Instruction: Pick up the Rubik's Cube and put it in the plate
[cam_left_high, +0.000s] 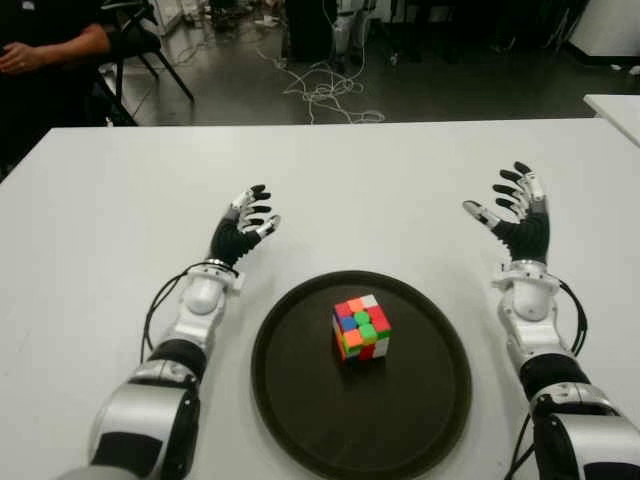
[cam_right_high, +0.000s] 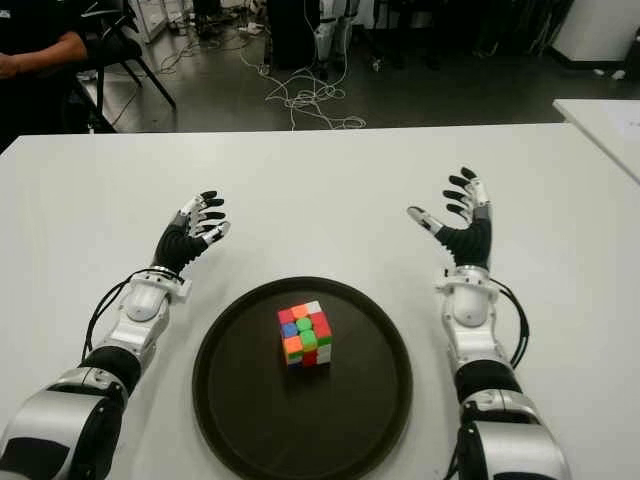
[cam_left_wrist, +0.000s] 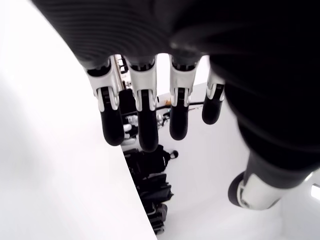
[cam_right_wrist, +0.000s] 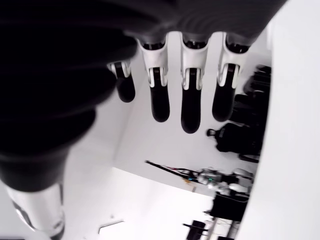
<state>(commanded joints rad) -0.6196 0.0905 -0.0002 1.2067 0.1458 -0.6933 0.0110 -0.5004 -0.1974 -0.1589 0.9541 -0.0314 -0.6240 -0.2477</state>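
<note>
**Cube sitting in the plate, both hands empty**

Eye views: the Rubik's Cube (cam_left_high: 361, 327) is sitting inside the dark plate (cam_left_high: 300, 400) on my white desk (cam_left_high: 120, 200). My left robot hand (cam_left_high: 243, 228) and right robot hand (cam_left_high: 512, 215) are flanking it, nothing blocking.

Wrist views: both are showing spread fingers (cam_left_wrist: 145, 125), holding nothing.

The counter (cam_left_high: 400, 180) lies bare beyond and on both sides of the plate (cam_left_high: 300, 420). The cube (cam_left_high: 361, 327) stands alone near the plate's middle, with free room all round and above it. The left hand (cam_left_high: 243, 228) and right hand (cam_left_high: 515, 212) flank the plate, fingers spread, well apart from the cube.
</note>
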